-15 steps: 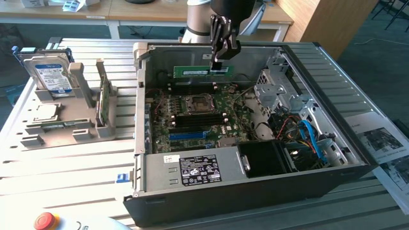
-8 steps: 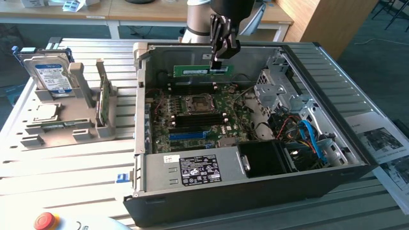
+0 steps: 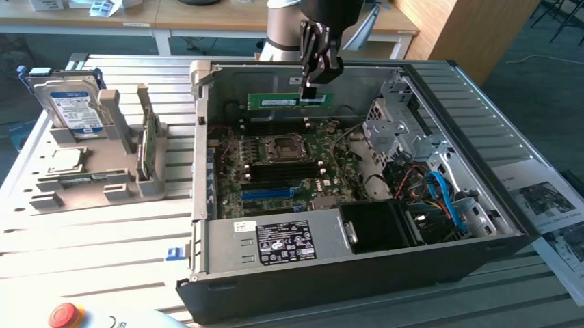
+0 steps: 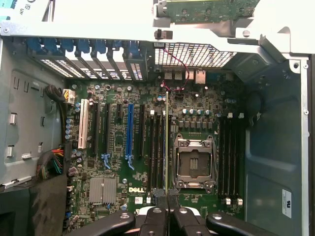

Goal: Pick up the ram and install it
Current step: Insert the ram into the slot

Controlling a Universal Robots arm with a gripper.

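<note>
My gripper (image 3: 313,87) hangs inside the open computer case (image 3: 438,225), shut on the right end of the ram (image 3: 284,101). The ram is a long green stick with a pale label, held level and on edge above the motherboard (image 3: 287,160). It hovers over the black memory slots (image 3: 273,126) in front of the processor socket (image 3: 283,147), apart from them. In the wrist view the ram (image 4: 167,142) is a thin edge-on line running from my fingertips (image 4: 156,216) beside the socket (image 4: 194,164) and the slots (image 4: 156,147).
A grey fixture (image 3: 91,181) at the exterior view's left holds a hard drive (image 3: 68,102), a second green stick (image 3: 146,140) and a square silver chip (image 3: 65,160). A red stop button (image 3: 65,314) sits at the front edge. Papers (image 3: 548,205) lie right of the case.
</note>
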